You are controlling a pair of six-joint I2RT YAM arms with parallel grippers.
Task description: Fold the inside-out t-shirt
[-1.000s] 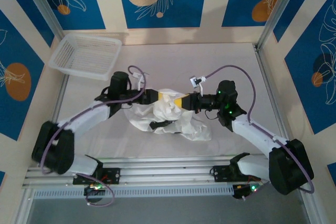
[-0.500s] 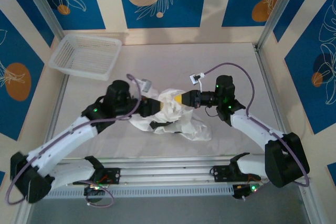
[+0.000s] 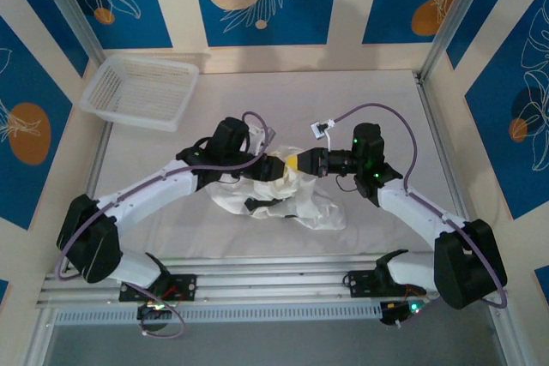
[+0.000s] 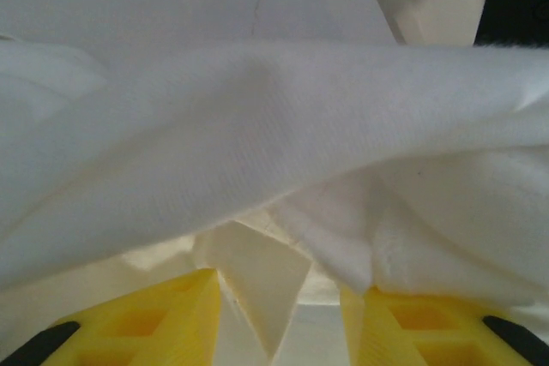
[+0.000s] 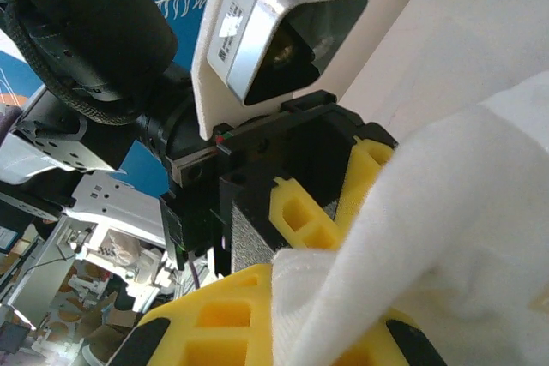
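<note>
The white t-shirt lies crumpled mid-table, with a small dark tag showing on its near side. Its top is lifted between the two grippers. My right gripper is shut on a fold of the white cloth, pinched between its yellow fingers. My left gripper faces it from the left, almost touching. In the left wrist view the left gripper is open, with the shirt draped across above the fingers and a fold hanging into the gap. The right wrist view shows the left gripper close ahead.
A white mesh basket stands at the back left of the table. Metal frame posts run along both sides, and a rail crosses the near edge by the arm bases. Bare tabletop lies behind the shirt.
The left arm has swung its elbow forward and pushed its gripper to the right, closer to the right gripper. The right gripper sank slightly with the cloth, then held still.
</note>
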